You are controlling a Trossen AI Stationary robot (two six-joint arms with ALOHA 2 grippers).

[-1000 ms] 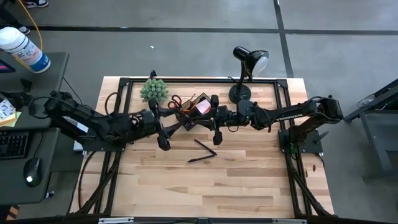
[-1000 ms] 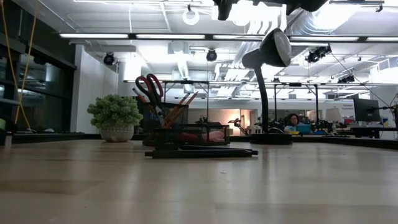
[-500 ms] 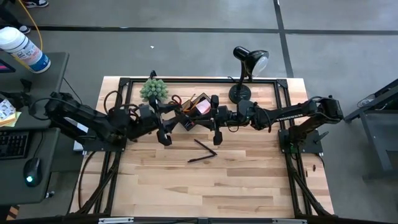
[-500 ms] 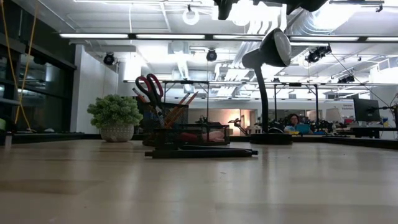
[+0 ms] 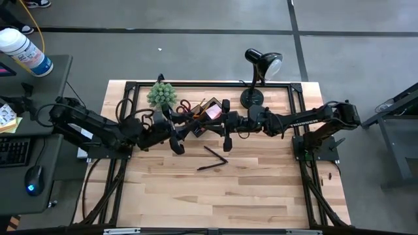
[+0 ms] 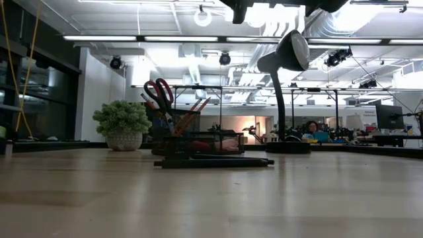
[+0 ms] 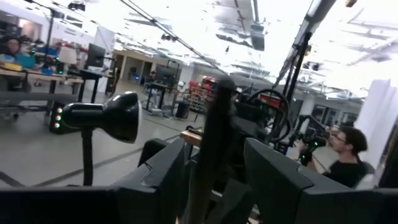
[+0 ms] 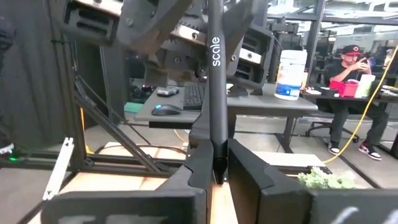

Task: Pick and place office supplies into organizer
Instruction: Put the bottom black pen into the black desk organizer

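Your left gripper (image 5: 175, 140) edged slightly right, fingers apart; right gripper (image 8: 214, 180) pinched black pen (image 8: 215, 93) upright.

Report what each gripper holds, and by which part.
Right gripper holds a black pen near its tip. The left gripper holds nothing.

Grey floor (image 5: 196, 52) around the wooden table (image 5: 215, 189), side desk (image 5: 39, 72), bright ceiling lights (image 6: 198, 16)
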